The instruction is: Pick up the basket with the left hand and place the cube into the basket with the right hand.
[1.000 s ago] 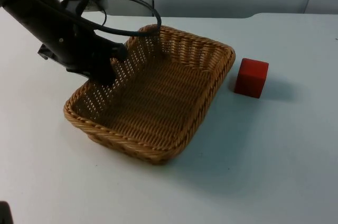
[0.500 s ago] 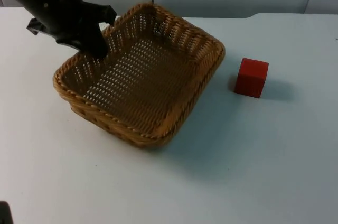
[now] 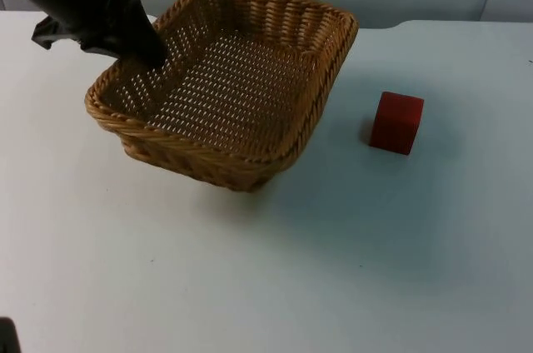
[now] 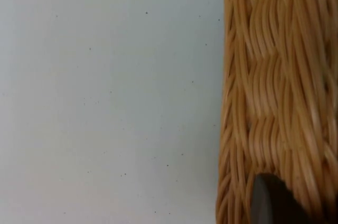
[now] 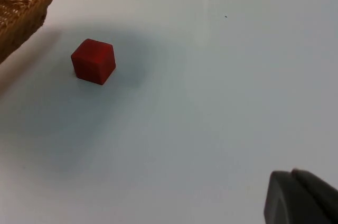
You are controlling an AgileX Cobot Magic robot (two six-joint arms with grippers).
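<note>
At the left of the table, the left gripper is seen clamped on the near-left rim of the basket, one finger inside the wall and one outside (the left wrist view confirms a fingertip pressed against the woven side). Over the last second the basket has been lifted off the table and carried back toward the partition wall, and it is now held tilted, its shadow cast well below it. The pick-up step is therefore judged done. Farther right, the red cube is left untouched on the table, just beside the basket's right edge but apart from it. The right gripper is kept waiting well away from the cube; its jaws are together. The cube's grasp is judged to be the step outstanding.
</note>
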